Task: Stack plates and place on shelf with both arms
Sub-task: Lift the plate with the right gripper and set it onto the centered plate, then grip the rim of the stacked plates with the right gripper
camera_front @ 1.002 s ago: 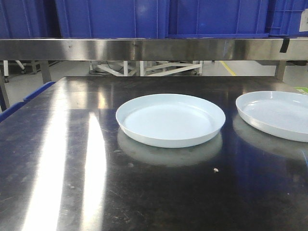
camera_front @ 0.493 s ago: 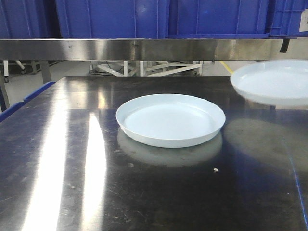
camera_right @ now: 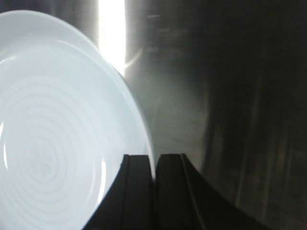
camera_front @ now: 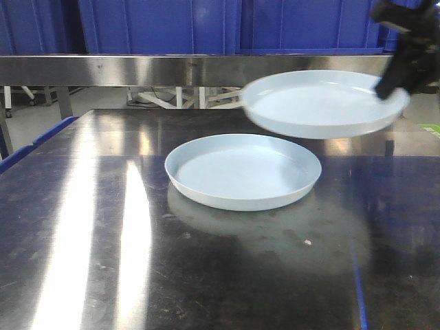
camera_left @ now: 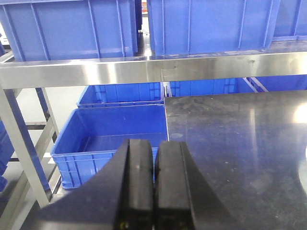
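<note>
One pale blue-white plate (camera_front: 243,172) lies flat in the middle of the dark steel tabletop (camera_front: 89,227). A second plate (camera_front: 323,103) hangs in the air above it and to the right, partly overlapping its far right edge. My right gripper (camera_front: 386,88) is shut on this plate's right rim. In the right wrist view the rim of the held plate (camera_right: 57,134) runs between the shut fingers of my right gripper (camera_right: 155,165). My left gripper (camera_left: 154,158) is shut on nothing, over the table's left edge. The shelf rail (camera_front: 137,70) crosses behind the plates.
Blue crates (camera_front: 158,24) stand on the shelf level above the rail. In the left wrist view the shelf rail (camera_left: 144,69) spans the frame, an open blue crate (camera_left: 120,129) sits low beside the tabletop (camera_left: 240,134), and more crates (camera_left: 211,24) stand above.
The right-hand plate has left the table, risen and travelled left, until it overhangs the middle plate. My right gripper has come into the front view. The middle plate has not moved.
</note>
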